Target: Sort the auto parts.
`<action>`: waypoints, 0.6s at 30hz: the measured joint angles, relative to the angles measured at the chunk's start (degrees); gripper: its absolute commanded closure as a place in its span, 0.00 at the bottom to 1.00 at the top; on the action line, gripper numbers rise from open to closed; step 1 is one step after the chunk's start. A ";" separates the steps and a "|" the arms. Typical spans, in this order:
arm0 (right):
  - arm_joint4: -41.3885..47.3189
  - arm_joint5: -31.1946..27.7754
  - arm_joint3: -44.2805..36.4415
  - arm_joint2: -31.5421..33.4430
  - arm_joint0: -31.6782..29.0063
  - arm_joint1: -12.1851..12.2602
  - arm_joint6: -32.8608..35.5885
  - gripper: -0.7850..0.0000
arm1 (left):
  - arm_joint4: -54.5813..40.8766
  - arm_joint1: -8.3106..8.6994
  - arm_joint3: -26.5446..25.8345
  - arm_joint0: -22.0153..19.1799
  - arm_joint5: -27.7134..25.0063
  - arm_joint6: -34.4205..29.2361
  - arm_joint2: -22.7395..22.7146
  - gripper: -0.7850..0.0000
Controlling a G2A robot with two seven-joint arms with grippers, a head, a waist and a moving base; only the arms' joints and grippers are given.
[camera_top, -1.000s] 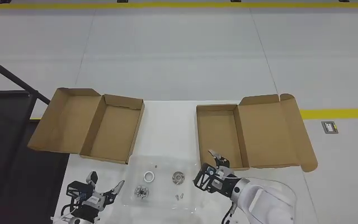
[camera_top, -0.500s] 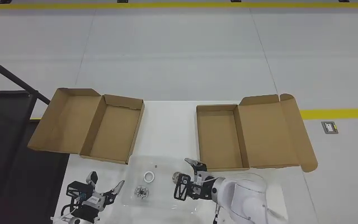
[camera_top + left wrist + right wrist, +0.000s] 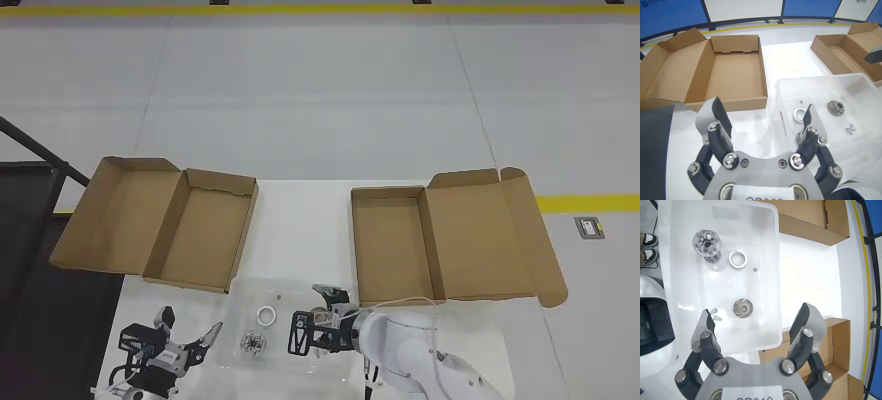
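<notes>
Over the clear bin, the right claw hangs released, its jaws spread wide above the flanged disc, seemingly lined up to pick it. Near the bin's other side the left claw is released too. The ring, gear piece and bolts lie loose inside, awaiting the open left box and right box.

Nothing fully legible from here. White label on left gripper mount and twin label on right gripper mount are cut off mid-chars. Sticker on clear bin wall too small to read; logo print on blue wall partly cropped.
</notes>
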 measured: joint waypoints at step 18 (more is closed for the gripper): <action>5.73 -1.87 17.95 -9.75 12.04 -5.46 7.07 0.56 | 0.00 0.00 0.00 0.00 0.00 0.00 0.00 0.00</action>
